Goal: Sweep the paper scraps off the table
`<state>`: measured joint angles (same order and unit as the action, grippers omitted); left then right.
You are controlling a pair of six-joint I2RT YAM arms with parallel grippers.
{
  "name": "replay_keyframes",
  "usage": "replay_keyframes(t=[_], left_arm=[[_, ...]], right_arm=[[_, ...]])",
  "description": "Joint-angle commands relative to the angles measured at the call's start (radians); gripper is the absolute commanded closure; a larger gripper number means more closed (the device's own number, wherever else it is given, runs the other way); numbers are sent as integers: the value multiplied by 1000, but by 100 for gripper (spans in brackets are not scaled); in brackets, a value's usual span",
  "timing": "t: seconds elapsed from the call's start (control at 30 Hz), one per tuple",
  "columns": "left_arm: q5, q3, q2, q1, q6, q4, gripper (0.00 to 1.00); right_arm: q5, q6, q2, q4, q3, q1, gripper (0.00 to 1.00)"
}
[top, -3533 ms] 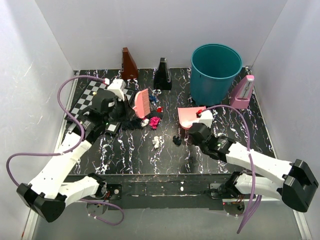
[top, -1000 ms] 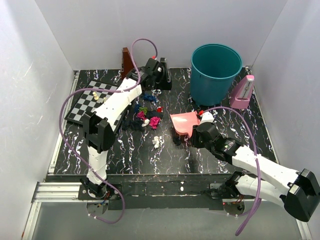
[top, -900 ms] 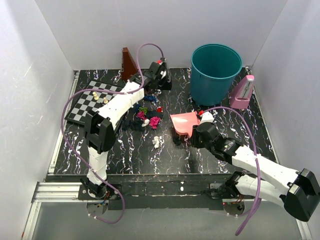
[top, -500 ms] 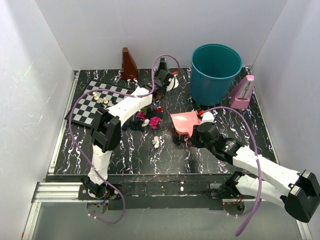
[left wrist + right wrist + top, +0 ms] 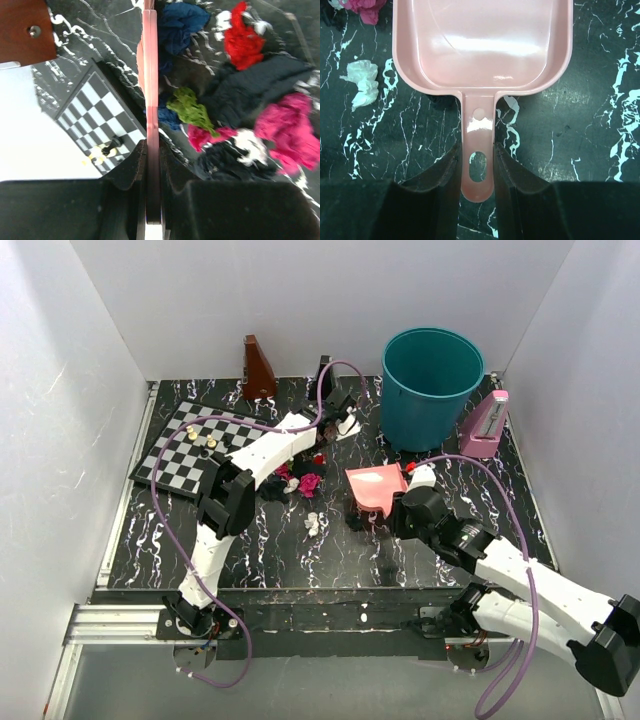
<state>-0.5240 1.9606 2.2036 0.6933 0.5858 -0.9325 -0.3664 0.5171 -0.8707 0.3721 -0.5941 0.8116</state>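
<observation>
**Paper scraps heaped mid-tabletop, brush on one side and dustpan on the other**

A chessboard (image 5: 190, 445) with a few pieces lies near the far left corner of the black, white-veined tabletop (image 5: 270, 550). The left arm stretches past it toward the middle of the far edge. The left gripper (image 5: 152, 160) is clamped tight on a pink brush (image 5: 151, 75), seen edge-on from the wrist. The brush's long axis runs straight out from the fingers. It splits that view, with the chessboard on one side and every scrap on the other.

The paper scraps (image 5: 298, 478) sit at the middle of the tabletop in a loose heap of dark blue, green, magenta, red and white wads. The nearest blue ones look to be touching the brush. One white wad (image 5: 313, 525) lies apart toward the near edge.

Just right of the heap is an empty pink dustpan (image 5: 482, 40). Its open mouth is turned toward the far edge, and its handle points back toward the near edge. The right gripper (image 5: 476, 160) is closed on that handle.

The heap lies between the two tools. A push away from the chessboard would probably carry the scraps toward the pan.
</observation>
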Motion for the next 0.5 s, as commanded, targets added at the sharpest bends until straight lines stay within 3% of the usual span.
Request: replay_keyframes(t=[0.0, 0.07, 0.13, 0.3, 0.47], left_arm=[[257, 99, -67, 32, -113, -262, 100], [333, 106, -103, 46, -136, -290, 100], [320, 106, -134, 61, -150, -296, 100], [129, 98, -169, 66, -158, -246, 100], [7, 89, -171, 66, -133, -163, 100]], right_arm=[[18, 15, 26, 108, -62, -3, 93], [56, 18, 9, 161, -75, -3, 93], [75, 26, -34, 248, -111, -2, 93], [132, 32, -158, 451, -232, 0, 99], [150, 43, -126, 519, -292, 8, 99]])
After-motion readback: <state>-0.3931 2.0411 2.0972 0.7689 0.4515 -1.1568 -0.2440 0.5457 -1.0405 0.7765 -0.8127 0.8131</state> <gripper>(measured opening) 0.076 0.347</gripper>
